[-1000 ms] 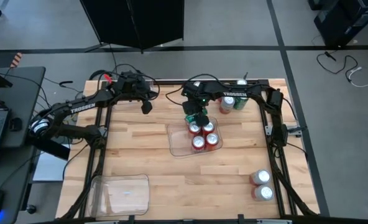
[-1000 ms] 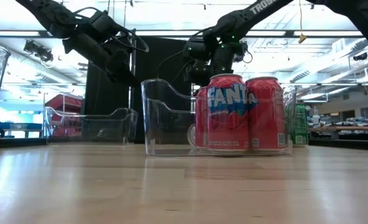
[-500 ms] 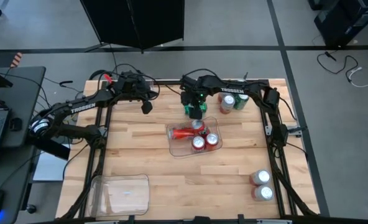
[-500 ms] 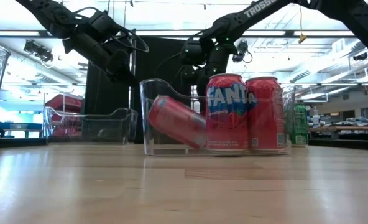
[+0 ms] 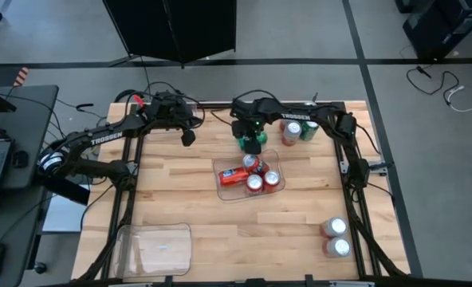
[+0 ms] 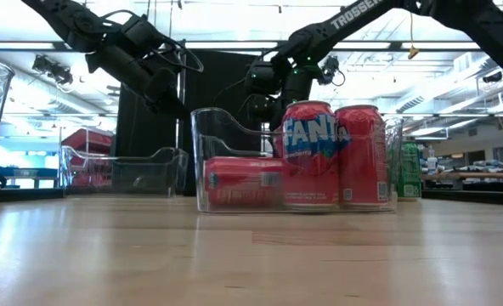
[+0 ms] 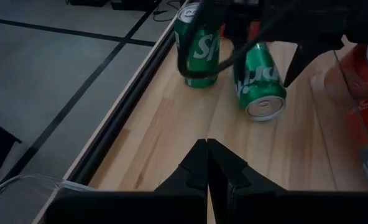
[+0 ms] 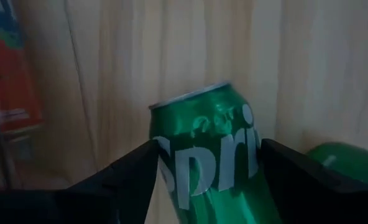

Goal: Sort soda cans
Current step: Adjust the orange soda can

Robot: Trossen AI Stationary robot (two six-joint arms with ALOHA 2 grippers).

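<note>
Since a sec ago, one red can (image 5: 233, 176) in the middle clear tray (image 5: 228, 193) has toppled & now lies on its side; right tool (image 5: 250, 137) has pulled back toward the rear of the counter (image 5: 300, 223).

- Counter: lots of bare wood mid/front. Rear edge is close behind the right tool, w/ two more cans (image 5: 300, 131) standing just beside it, so little slack that way.
- 2nd clear tray (image 5: 156, 247), front-left corner, nothing in it; clear run to it across open wood.
- Left arm parked rear-left, its tool (image 5: 188, 137) clenched on nothing, well apart from the action.
- Right tool is at a green Sprite can (image 8: 206, 149), fingers either side of it; left wrist view shows the can tilted.
- Step, as I read it: carry the green can to its own tray. Lift high enough to clear the tray wall & the three other red cans (image 5: 261, 177), route round them, level the can before set-down. Risk: another knock-over.
- Fallen red can prob. needs righting later.
- Pair of cans (image 5: 336, 237) front-right, near that edge, out of the path.
</note>
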